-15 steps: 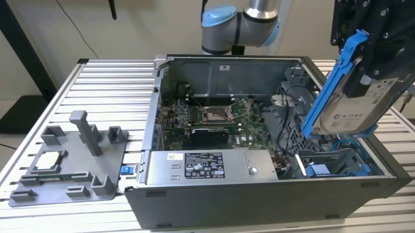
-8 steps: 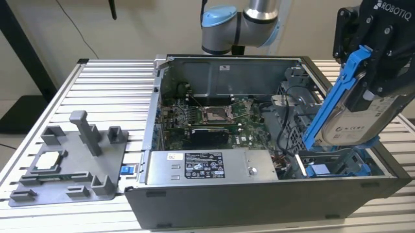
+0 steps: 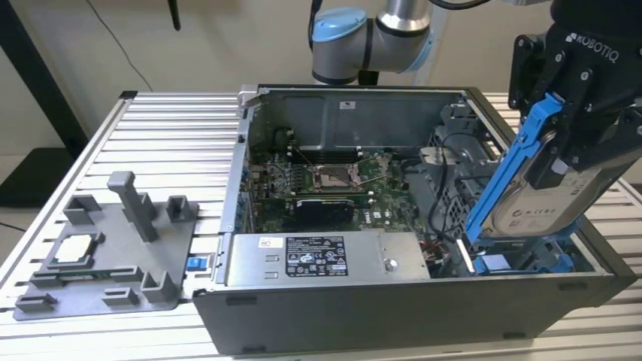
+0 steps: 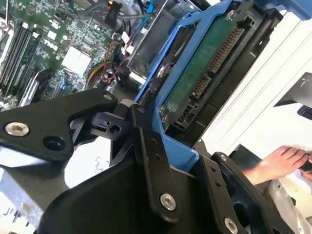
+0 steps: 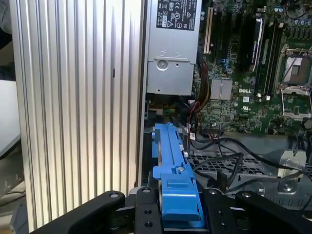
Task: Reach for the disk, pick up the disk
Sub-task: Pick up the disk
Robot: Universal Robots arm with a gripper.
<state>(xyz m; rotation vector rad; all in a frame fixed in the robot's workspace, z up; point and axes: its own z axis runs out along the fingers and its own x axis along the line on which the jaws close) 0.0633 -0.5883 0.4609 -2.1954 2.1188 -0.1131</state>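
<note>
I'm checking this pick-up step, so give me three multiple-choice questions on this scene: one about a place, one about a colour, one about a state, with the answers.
1. Where is the grey fixture tray?
A. On the slatted table, at the exterior view's left of the computer case
B. Inside the case
C. On top of the power supply

2. What colour is the bracket round the disk?
A. Red
B. Blue
C. Yellow

3. What is the state of the gripper?
A. Open above the table
B. Shut on nothing
C. Shut on the disk

Answers:
1 A, the tray lies on the table beside the case.
2 B, bright blue plastic runs along the disk's edges.
3 C, the fingers clamp the disk, which is tilted and raised above the drive bay.
</note>
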